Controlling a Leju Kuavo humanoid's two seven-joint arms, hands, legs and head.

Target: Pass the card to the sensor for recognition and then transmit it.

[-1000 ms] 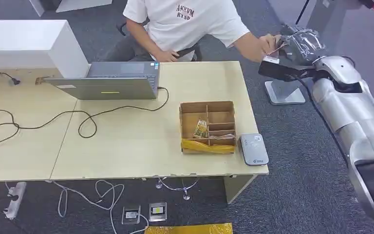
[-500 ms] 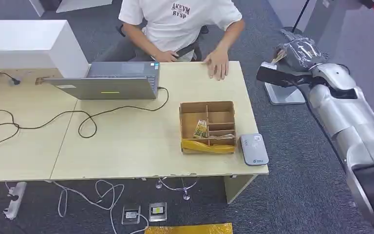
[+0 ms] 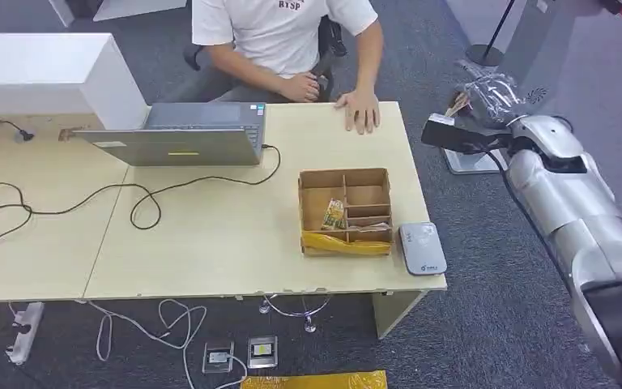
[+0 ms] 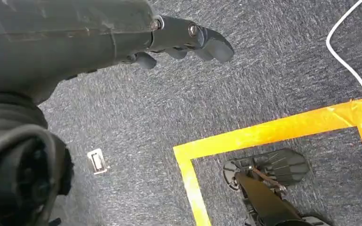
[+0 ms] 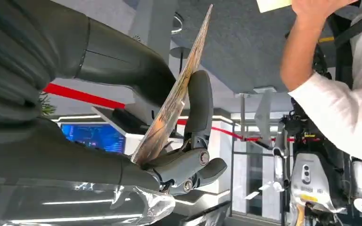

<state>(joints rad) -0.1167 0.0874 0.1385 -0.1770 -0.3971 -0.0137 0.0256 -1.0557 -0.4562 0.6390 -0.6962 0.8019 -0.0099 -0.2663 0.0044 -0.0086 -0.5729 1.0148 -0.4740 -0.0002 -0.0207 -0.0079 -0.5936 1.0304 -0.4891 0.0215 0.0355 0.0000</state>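
At the near edge of the light wooden table (image 3: 210, 243) lies the grey card sensor (image 3: 422, 248), flat at the right-hand corner, just beside a brown cardboard divider box (image 3: 346, 210) that holds a few small packets and has a yellow strip along its near wall. Farther in, a black cable (image 3: 129, 203) loops across the tabletop to an open grey laptop (image 3: 186, 138), which faces away from the robot. Beyond the far edge sits a person in a white T-shirt (image 3: 279, 32), one hand (image 3: 360, 109) resting flat on the table's far right corner.

Off the table's right side, the robot's right arm reaches out over the grey carpet, well apart from the sensor. The right hand (image 5: 169, 122), wrapped in clear plastic, holds the card (image 5: 174, 99) pinched between the thick thumb and a darker finger; the card stands on edge and is seen nearly side-on in the right wrist view, its printed face hard to read. In the head view the card (image 3: 456, 104) shows as a small sliver at the hand (image 3: 486, 89).

The left hand (image 4: 179, 42) hangs over the carpet near a line of yellow floor tape (image 4: 264, 134), its fingers loosely curled and holding nothing.
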